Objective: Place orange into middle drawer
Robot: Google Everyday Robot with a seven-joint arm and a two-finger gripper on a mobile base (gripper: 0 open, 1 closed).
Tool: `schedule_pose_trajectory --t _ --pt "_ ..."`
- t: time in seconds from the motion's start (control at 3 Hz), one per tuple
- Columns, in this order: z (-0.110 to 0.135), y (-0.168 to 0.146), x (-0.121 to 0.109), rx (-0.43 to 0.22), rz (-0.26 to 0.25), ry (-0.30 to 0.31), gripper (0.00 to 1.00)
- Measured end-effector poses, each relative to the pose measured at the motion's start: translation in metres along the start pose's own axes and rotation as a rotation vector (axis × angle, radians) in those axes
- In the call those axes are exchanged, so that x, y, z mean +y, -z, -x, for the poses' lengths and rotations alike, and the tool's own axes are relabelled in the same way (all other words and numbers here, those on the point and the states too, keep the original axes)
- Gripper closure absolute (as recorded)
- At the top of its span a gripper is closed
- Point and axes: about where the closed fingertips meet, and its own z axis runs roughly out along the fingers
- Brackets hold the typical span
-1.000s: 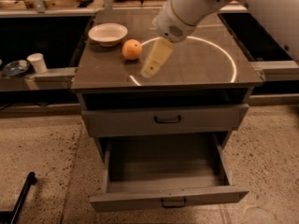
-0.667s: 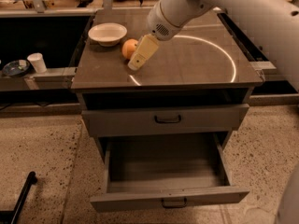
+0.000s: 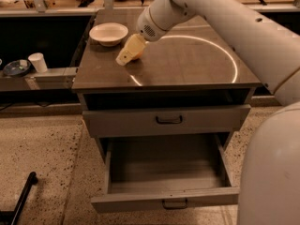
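End effector (image 3: 124, 57) over the back-left quarter of the counter (image 3: 187, 69), lowered onto the spot where the orange (image 3: 137, 55) sits. The cream-coloured end effector slants down from the white arm (image 3: 220, 13) toward the counter's left edge. It covers most of the fruit, so only a sliver of orange skin shows at its right side. Whether the end effector is open around the fruit or closed on it cannot be told from this view. The orange rests on the counter, just in front of and to the right of the white bowl (image 3: 108, 33). The bowl stands near the back-left corner; bowl and fruit are near each other but apart.

Compared with the frame 0.7 s earlier, the end effector has shifted left. Then, its tip overlapped the orange's right side and most of the fruit was in plain sight; now the fruit is largely hidden behind it. Orange and bowl keep their former places on the counter.

Below the counter's front edge, the upper drawer (image 3: 136, 122) is closed, its dark bar handle centred. The middle drawer (image 3: 140, 201) beneath it stands pulled out, as before, with its grey floor in open view. A bright ring of light (image 3: 201, 36) arcs across the right half of the counter. Beyond the left edge, on a lower ledge, stands a white cup (image 3: 37, 62).
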Motion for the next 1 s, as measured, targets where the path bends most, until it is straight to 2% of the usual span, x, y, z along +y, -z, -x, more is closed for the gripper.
schedule_pose_trajectory --t 0.33,0.67,1.0 --pt "0.005 -0.024 -0.011 -0.002 -0.001 -0.023 0.00" --pt "-0.001 -0.041 -0.014 0.009 0.002 -0.039 0.00" --pt "-0.016 -0.053 -0.016 0.021 0.001 -0.066 0.16"
